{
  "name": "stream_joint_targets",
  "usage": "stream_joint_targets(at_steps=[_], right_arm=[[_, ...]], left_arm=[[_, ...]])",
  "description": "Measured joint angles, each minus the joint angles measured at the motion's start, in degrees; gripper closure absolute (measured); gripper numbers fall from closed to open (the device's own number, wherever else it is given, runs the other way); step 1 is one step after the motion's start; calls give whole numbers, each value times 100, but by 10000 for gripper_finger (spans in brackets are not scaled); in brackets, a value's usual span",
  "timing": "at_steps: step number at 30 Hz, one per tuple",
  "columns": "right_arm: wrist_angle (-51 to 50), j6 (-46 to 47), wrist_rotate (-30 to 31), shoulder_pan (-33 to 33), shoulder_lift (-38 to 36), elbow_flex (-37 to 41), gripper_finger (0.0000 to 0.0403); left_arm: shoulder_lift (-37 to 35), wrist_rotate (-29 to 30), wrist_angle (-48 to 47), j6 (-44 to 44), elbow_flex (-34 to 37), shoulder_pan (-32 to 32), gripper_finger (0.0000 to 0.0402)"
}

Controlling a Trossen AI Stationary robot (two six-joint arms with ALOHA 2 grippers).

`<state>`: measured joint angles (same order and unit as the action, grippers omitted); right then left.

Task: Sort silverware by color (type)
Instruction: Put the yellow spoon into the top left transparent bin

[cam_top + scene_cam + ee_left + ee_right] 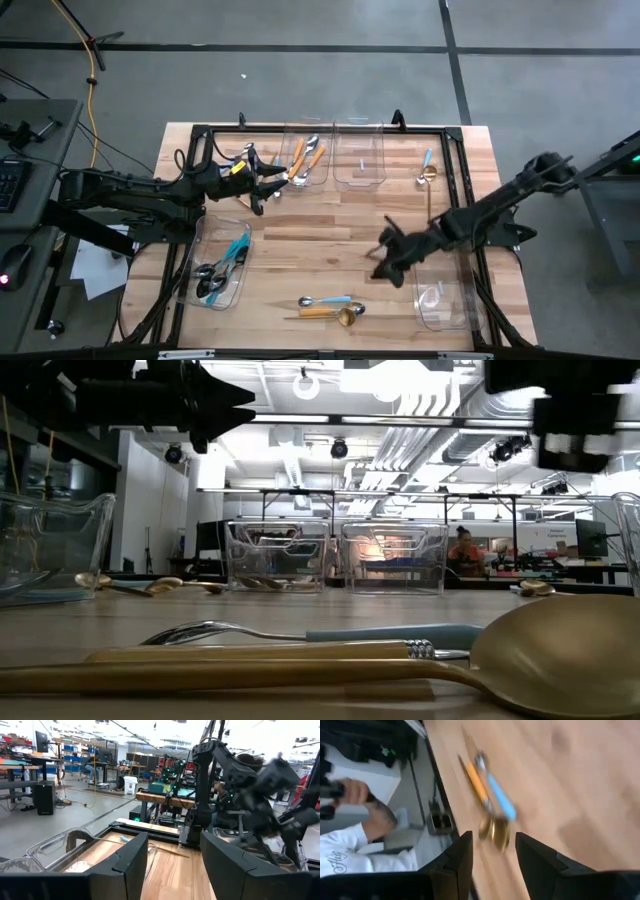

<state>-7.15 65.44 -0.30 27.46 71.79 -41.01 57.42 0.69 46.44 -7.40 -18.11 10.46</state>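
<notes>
Right gripper (pixel 492 852) seen open and empty in wrist view, above gold spoon (pixel 495 831); person's forearm (pixel 380 812) shown there only. Left gripper (pixel 172 860) open, empty, over far bin (pixel 307 160).

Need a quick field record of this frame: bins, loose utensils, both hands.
far_left_bin: orange-handled spoons
front_left_bin: dark-headed, blue-handled utensils
far_middle_bin: clear bin, contents not discernible
loose_front: light-blue-handled spoon beside gold spoon
loose_far_right: gold spoon and blue-handled one
left hand: open, empty, near the far left bin
right hand: open, empty, above mid-table
</notes>
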Motion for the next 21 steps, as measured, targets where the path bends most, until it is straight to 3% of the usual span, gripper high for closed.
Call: stream_joint_targets(at_steps=[7,11,17,21], right_arm=[[178,1544,-7,614,888,-65,269],[95,1550,-66,689,1342,-509,269],[-1301,1075,-89,742,2033,-1717,269],[-1553,1234,-215,850,2652,-2216,269]], left_arm=[[-2,2,0,4,0,0,232],[-2,2,-6,2,0,0,232],[0,2,-13,-62,0,0,232],[-2,2,-15,-343,0,0,232]])
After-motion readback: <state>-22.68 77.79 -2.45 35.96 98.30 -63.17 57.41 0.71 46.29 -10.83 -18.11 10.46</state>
